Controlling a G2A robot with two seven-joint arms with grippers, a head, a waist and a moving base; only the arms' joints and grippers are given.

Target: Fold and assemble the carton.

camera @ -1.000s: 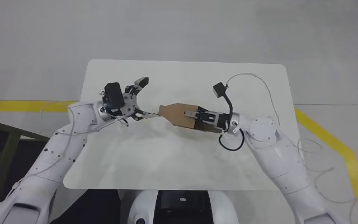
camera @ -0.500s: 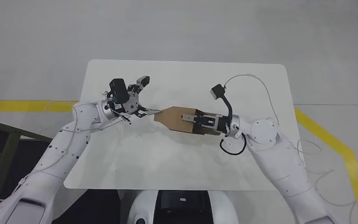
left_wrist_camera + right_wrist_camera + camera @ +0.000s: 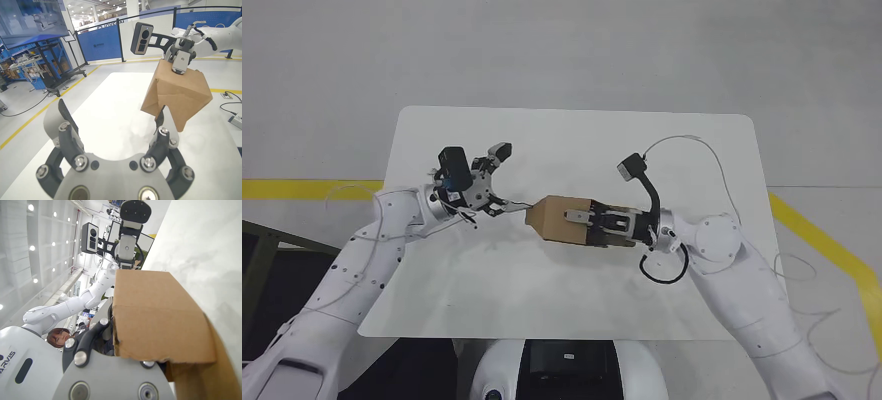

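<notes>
A white, round-cornered table (image 3: 572, 140) serves as the work surface. Over its middle a brown cardboard carton (image 3: 560, 220) is held, partly erected into a box shape and tilted; its lowest corner is well clear of the table. The end facing the left arm is noted as tapered, with flaps folded inward but not seen to be locked. The right gripper (image 3: 587, 218) is clenched on the carton's far end, with one finger pressed flat on the upper panel and the cardboard wall pinched beneath it. The left gripper (image 3: 111, 107) is released, its jaws spread wide, and it is positioned just beside the carton's near end; one of its fingertips (image 3: 164, 111) is in contact with, or just in front of, the lower edge of the folded flap. The step in hand is judged to be the pressing in of the end flaps, and the assembly is assessed as incomplete. Several risks are identified. If the flap is pushed off-centre by the single fingertip, the carton may be rotated within the one-sided pinch or pulled from it. If too much force is applied, the thin panels may be buckled rather than folded along the creases. If the flap is released before it is tucked, it is likely to spring open.
</notes>
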